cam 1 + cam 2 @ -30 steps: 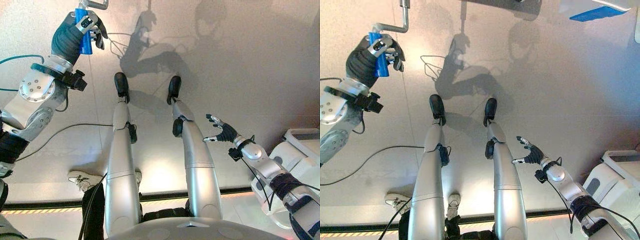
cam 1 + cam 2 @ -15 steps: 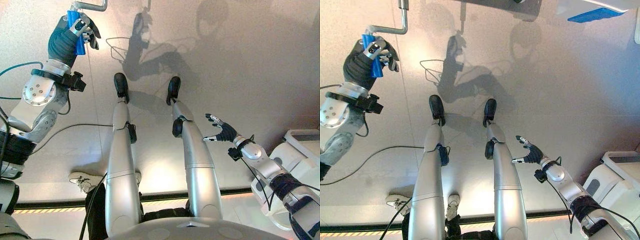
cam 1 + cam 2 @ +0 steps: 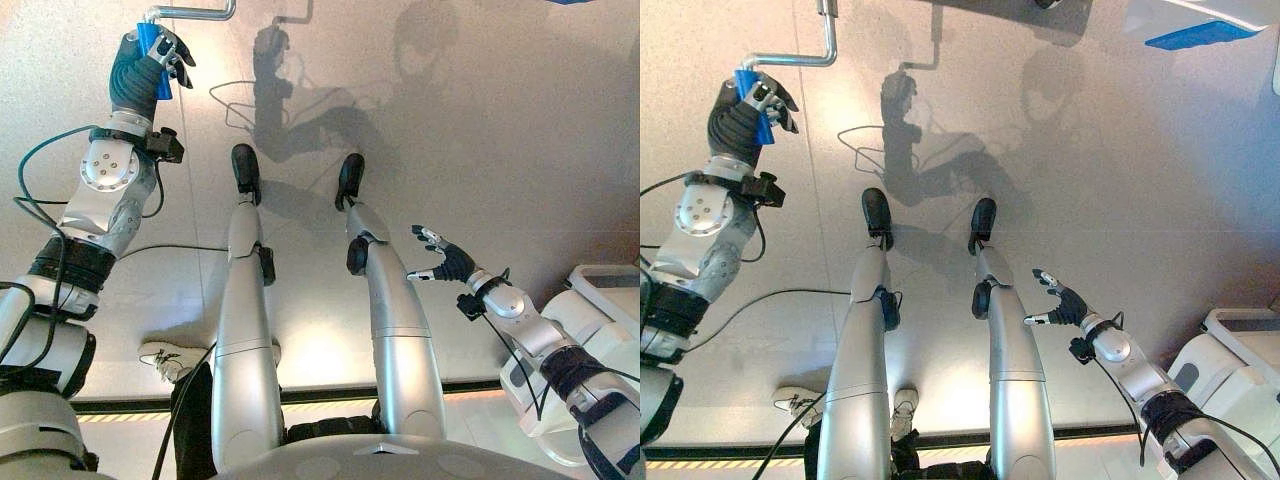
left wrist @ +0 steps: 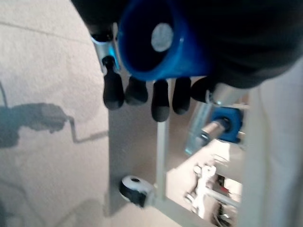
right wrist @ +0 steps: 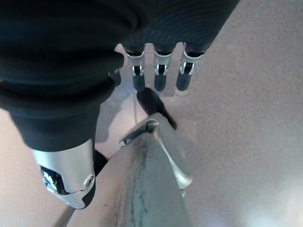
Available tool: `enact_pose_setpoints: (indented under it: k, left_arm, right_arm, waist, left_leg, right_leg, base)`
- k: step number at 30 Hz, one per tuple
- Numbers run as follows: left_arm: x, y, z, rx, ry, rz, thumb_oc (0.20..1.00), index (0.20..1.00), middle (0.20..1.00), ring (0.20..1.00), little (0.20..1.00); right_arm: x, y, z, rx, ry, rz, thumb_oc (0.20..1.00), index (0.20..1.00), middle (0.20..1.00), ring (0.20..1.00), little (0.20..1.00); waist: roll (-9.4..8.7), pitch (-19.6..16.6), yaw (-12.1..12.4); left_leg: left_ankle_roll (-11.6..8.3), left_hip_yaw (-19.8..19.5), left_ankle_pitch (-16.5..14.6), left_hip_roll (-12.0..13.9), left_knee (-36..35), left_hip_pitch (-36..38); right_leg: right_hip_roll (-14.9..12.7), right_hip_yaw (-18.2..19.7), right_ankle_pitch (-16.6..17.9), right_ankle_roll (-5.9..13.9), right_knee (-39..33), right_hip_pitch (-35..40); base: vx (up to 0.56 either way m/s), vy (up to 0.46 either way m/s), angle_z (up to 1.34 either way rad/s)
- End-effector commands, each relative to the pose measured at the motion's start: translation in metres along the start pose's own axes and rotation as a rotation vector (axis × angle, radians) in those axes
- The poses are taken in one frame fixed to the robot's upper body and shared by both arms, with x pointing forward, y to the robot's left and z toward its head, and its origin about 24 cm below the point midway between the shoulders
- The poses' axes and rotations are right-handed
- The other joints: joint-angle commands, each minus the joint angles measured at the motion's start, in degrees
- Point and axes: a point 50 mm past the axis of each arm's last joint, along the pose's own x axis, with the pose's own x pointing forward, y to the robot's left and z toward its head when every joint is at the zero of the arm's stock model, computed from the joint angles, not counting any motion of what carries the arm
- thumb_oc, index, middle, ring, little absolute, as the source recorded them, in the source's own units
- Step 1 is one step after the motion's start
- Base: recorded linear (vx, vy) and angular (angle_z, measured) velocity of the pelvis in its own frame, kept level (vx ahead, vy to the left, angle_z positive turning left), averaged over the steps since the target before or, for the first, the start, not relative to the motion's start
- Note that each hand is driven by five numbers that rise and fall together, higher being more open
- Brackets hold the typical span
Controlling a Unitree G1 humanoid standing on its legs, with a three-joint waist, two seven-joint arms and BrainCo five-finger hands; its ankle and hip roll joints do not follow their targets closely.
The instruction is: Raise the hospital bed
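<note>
A bent metal crank point(image 3: 800, 58) with a blue grip point(image 3: 155, 62) hangs above the floor at the upper left. My left hand point(image 3: 150, 68) is curled round that blue grip, and the left wrist view shows the grip's blue end point(image 4: 156, 45) inside the fingers point(image 4: 160, 98). The crank's arm runs level to the right from the grip, then turns up out of the picture. My right hand point(image 3: 444, 262) floats open at the lower right, beside my right leg, holding nothing; its straight fingers point(image 5: 159, 78) point at the floor.
The bed's white frame with a blue corner point(image 3: 1200, 32) shows at the upper right. A castor wheel point(image 4: 135, 190) and the frame's metal struts sit past the left hand. White equipment point(image 3: 600, 310) stands at the right edge. A person's shoe point(image 3: 165, 360) rests at the lower left.
My left hand has carried the blue grip down and slightly left, turning the crank so its arm now lies level. The right hand has stayed put.
</note>
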Motion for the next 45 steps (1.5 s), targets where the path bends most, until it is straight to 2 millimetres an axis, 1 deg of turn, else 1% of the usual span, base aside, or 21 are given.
enact_pose_setpoints:
  k: [1, 6, 9, 10, 15, 16, 20, 22, 26, 27, 34, 45]
  left_arm:
    - [0.008, -0.018, -0.001, -0.027, -0.007, -0.005, 0.200, 0.200, 0.200, 0.200, 0.200]
    - [0.017, -0.028, -0.007, -0.023, 0.029, -0.010, 0.200, 0.200, 0.200, 0.200, 0.200]
    - [0.018, -0.030, -0.013, -0.025, 0.052, -0.001, 0.200, 0.200, 0.200, 0.200, 0.200]
    - [0.021, -0.035, -0.018, -0.003, 0.080, 0.000, 0.200, 0.200, 0.200, 0.200, 0.200]
    - [0.024, -0.040, -0.023, -0.009, 0.104, 0.003, 0.200, 0.200, 0.200, 0.200, 0.200]
    - [0.026, -0.045, -0.028, 0.017, 0.129, -0.014, 0.200, 0.200, 0.200, 0.200, 0.200]
    - [0.026, -0.050, -0.032, 0.048, 0.144, -0.030, 0.200, 0.200, 0.200, 0.200, 0.200]
    - [0.028, -0.057, -0.032, 0.044, 0.148, -0.045, 0.200, 0.200, 0.200, 0.200, 0.200]
    - [0.028, -0.063, -0.033, 0.041, 0.150, -0.059, 0.200, 0.200, 0.200, 0.200, 0.200]
    - [0.028, -0.069, -0.032, 0.032, 0.144, -0.072, 0.200, 0.200, 0.200, 0.200, 0.200]
    - [0.028, -0.078, -0.033, 0.016, 0.142, -0.087, 0.200, 0.200, 0.200, 0.200, 0.200]
    - [0.027, -0.078, -0.036, 0.019, 0.155, -0.074, 0.200, 0.200, 0.200, 0.200, 0.200]
  right_arm:
    - [-0.012, 0.008, -0.012, -0.019, 0.035, 0.061, 1.000, 1.000, 1.000, 1.000, 1.000]
    - [-0.010, 0.010, -0.011, -0.015, 0.032, 0.070, 1.000, 1.000, 1.000, 1.000, 1.000]
    - [-0.009, 0.009, -0.010, -0.017, 0.030, 0.072, 1.000, 1.000, 1.000, 1.000, 1.000]
    - [-0.006, 0.009, -0.007, -0.017, 0.022, 0.075, 1.000, 1.000, 1.000, 1.000, 1.000]
    - [-0.004, 0.010, -0.005, -0.017, 0.016, 0.079, 1.000, 1.000, 1.000, 1.000, 1.000]
    - [-0.003, 0.010, -0.005, -0.016, 0.016, 0.084, 1.000, 1.000, 1.000, 1.000, 1.000]
    - [-0.002, 0.010, -0.004, -0.014, 0.014, 0.085, 1.000, 1.000, 1.000, 1.000, 1.000]
    - [0.000, 0.009, -0.003, -0.012, 0.013, 0.084, 1.000, 1.000, 1.000, 1.000, 1.000]
    - [0.001, 0.008, -0.003, -0.017, 0.014, 0.080, 1.000, 1.000, 1.000, 1.000, 1.000]
    - [0.001, 0.008, -0.003, -0.014, 0.016, 0.079, 1.000, 1.000, 1.000, 1.000, 1.000]
    - [0.004, 0.007, -0.001, -0.012, 0.015, 0.076, 1.000, 1.000, 1.000, 1.000, 1.000]
    - [0.004, 0.007, 0.000, -0.013, 0.010, 0.070, 1.000, 1.000, 1.000, 1.000, 1.000]
  waist:
    - [-0.50, -0.52, -2.39]
    - [-0.66, -0.51, -2.82]
    - [-0.75, -0.51, -2.95]
    - [-0.83, -0.51, -3.21]
    - [-0.92, -0.51, -3.49]
    - [-1.03, -0.51, -3.82]
    - [-1.06, -0.52, -3.89]
    - [-1.16, -0.52, -4.08]
    - [-1.20, -0.52, -4.24]
    - [-1.16, -0.53, -4.31]
    - [-1.10, -0.54, -4.38]
    - [-0.89, -0.86, -4.46]
  left_leg:
    - [2.75, 1.93, -11.74, -1.90, 8.08, 1.25]
    - [2.82, 1.79, -12.01, -1.71, 8.78, 0.67]
    - [2.84, 1.89, -12.05, -1.70, 8.95, 0.57]
    - [2.82, 2.03, -12.09, -1.58, 9.02, 0.55]
    - [2.87, 2.10, -12.39, -1.47, 9.63, 0.31]
    - [2.86, 2.18, -12.43, -1.37, 9.67, 0.40]
    - [2.80, 2.31, -12.47, -1.21, 9.87, 0.37]
    - [2.79, 2.38, -12.50, -1.17, 10.01, 0.35]
    - [2.76, 2.30, -12.50, -1.11, 10.13, 0.26]
    - [2.76, 2.28, -12.54, -1.03, 10.11, 0.35]
    - [2.66, 2.23, -12.44, -1.01, 9.89, 0.58]
    - [2.73, 2.24, -12.59, -0.94, 10.55, 0.02]
  right_leg:
    - [2.05, 1.96, 6.73, 5.90, -6.98, 1.31]
    - [2.24, 2.12, 6.67, 5.85, -6.52, 0.78]
    - [2.30, 2.18, 6.68, 5.79, -6.40, 0.63]
    - [2.32, 2.25, 6.68, 5.75, -6.26, 0.41]
    - [2.44, 2.37, 6.66, 5.69, -6.00, 0.15]
    - [2.61, 2.52, 6.73, 5.71, -5.94, 0.12]
    - [2.66, 2.54, 6.72, 5.59, -5.88, 0.14]
    - [2.74, 2.59, 6.74, 5.56, -5.81, 0.17]
    - [2.76, 2.56, 6.74, 5.48, -5.73, 0.15]
    - [2.75, 2.59, 6.76, 5.46, -5.70, 0.18]
    - [2.78, 2.59, 6.77, 5.43, -5.85, 0.31]
    - [2.84, 2.58, 6.68, 5.30, -5.29, -0.08]
  base:
    - [0.00, 0.000, 0.00]
    - [0.00, 0.000, 0.00]
    - [0.00, 0.000, 0.00]
    - [0.00, 0.000, 0.00]
    - [0.00, 0.000, 0.00]
    - [0.00, 0.000, 0.00]
    - [0.00, -0.004, -0.03]
    - [-0.01, -0.012, -0.06]
    - [0.00, -0.004, -0.01]
    - [0.00, 0.000, 0.00]
    - [0.00, 0.000, 0.00]
    - [0.00, 0.000, 0.00]
